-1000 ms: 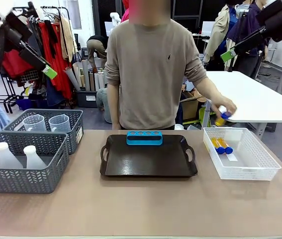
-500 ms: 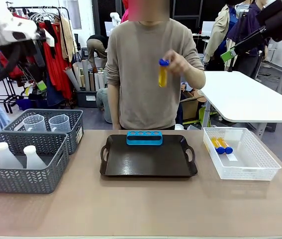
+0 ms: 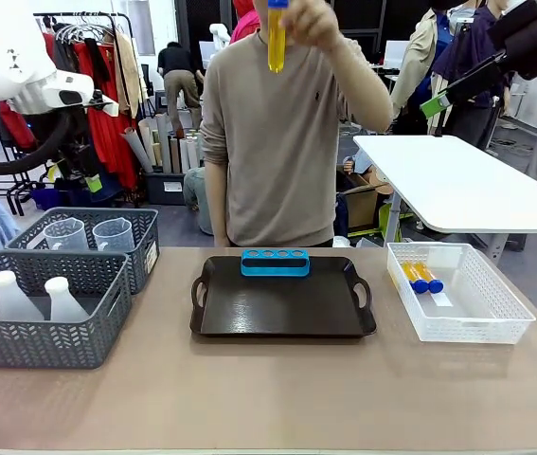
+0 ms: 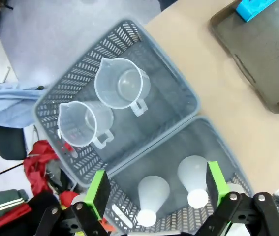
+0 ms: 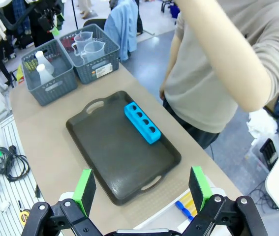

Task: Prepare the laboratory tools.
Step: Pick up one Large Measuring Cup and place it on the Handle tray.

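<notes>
Fingers stand apart on both the left gripper [image 4: 154, 189] and the right gripper [image 5: 141, 189] above the table [image 3: 268, 398], while a person's hand [image 3: 311, 21] holds a yellow-filled tube [image 3: 276, 40] aloft.

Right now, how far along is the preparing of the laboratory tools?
Done: the blue rack stands on the tray, holes empty. In hand: the person's hand holds one yellow tube up high; the open left gripper hangs over the flasks. Left: two more tubes lie in the white basket; beakers and flasks sit in grey baskets.
</notes>
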